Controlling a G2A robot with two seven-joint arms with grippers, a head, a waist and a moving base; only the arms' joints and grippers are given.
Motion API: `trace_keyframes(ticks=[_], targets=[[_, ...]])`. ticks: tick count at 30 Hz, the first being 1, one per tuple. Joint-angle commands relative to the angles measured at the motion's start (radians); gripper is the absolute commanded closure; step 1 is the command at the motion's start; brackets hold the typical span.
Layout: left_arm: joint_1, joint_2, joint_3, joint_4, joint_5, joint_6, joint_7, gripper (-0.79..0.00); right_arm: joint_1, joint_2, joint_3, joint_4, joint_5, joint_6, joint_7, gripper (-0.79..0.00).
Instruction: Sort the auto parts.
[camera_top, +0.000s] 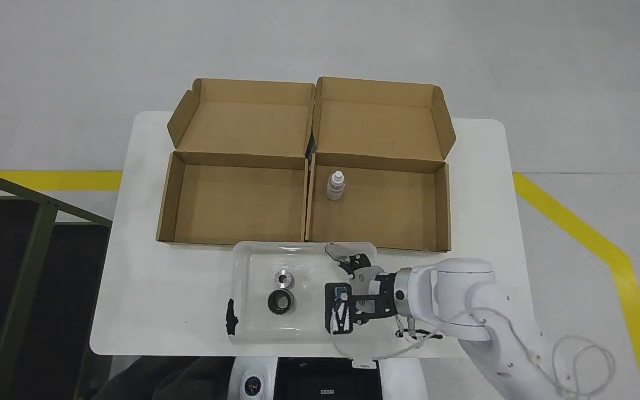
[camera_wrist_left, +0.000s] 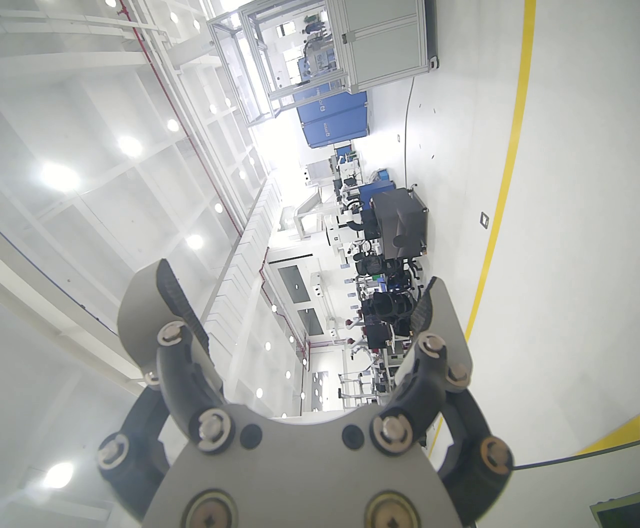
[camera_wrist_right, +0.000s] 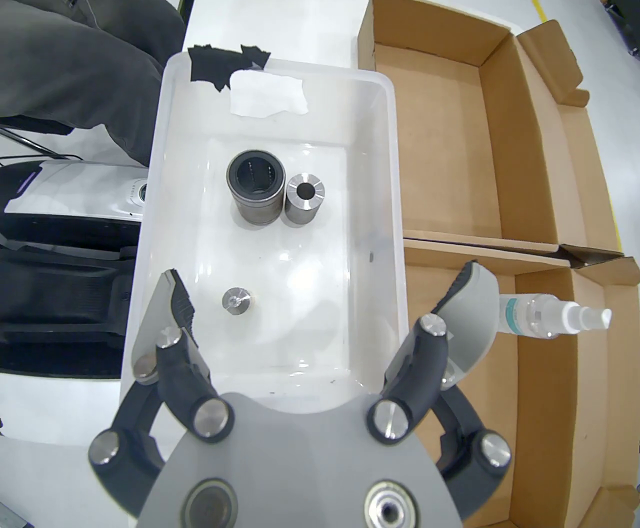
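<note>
Top view: clear bin (camera_top: 300, 245) sits at the near edge of the table (camera_top: 150, 290), w/ two open cardboard boxes just behind it, left box (camera_top: 235, 205) and right box (camera_top: 400, 210). Right gripper (camera_top: 341, 283) hovers over the bin's right end, jaws spread wide, nothing btw them.

Right wrist view has 3 metal parts on the bin floor. Dark linear bearing (camera_wrist_right: 256, 187) and steel sleeve (camera_wrist_right: 304, 197) stand upright, touching side by side. A small round stud (camera_wrist_right: 236, 301) sits apart from them, nearest the gripper.

Only item in the boxes is a spray bottle (camera_top: 338, 185), standing upright in the right box by the wall it shares w/ the left box. No metal part in either box.

Left gripper (camera_wrist_left: 297, 274) is also wide open and empty, pointing out at the room, away from the table.

Judgement: sorting is early at best. Bottle prob. counts as one item placed, w/ 3 parts left in the bin. Step in hand looks like a pick from the bin, likeliest the small stud since it's closest to the right gripper. Can't tell which box ea. part belongs in.
</note>
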Motion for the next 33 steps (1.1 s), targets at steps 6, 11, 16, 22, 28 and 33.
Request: trace_keyframes(ticks=[6, 11, 16, 22, 28, 33], targets=[[0.0, 0.0, 0.0, 0.0, 0.0, 0.0, 0.0, -0.785, -0.004, 0.006, -0.028, 0.003, -0.043, 0.006, 0.028, -0.785], [0.0, 0.0, 0.0, 0.0, 0.0, 0.0, 0.0, -0.785, -0.001, 0.008, -0.052, 0.009, -0.06, 0.014, 0.028, -0.785], [0.0, 0.0, 0.0, 0.0, 0.0, 0.0, 0.0, -0.785, 0.012, 0.01, -0.071, 0.016, -0.076, 0.021, 0.036, -0.785], [0.0, 0.0, 0.0, 0.0, 0.0, 0.0, 0.0, -0.785, 0.031, 0.01, -0.101, 0.049, -0.09, 0.027, 0.055, -0.733], [0.0, 0.0, 0.0, 0.0, 0.0, 0.0, 0.0, -0.785, 0.052, 0.008, -0.137, 0.086, -0.096, 0.028, 0.072, -0.683], [0.0, 0.0, 0.0, 0.0, 0.0, 0.0, 0.0, -0.785, 0.066, 0.006, -0.17, 0.109, -0.096, 0.03, 0.09, -0.674]])
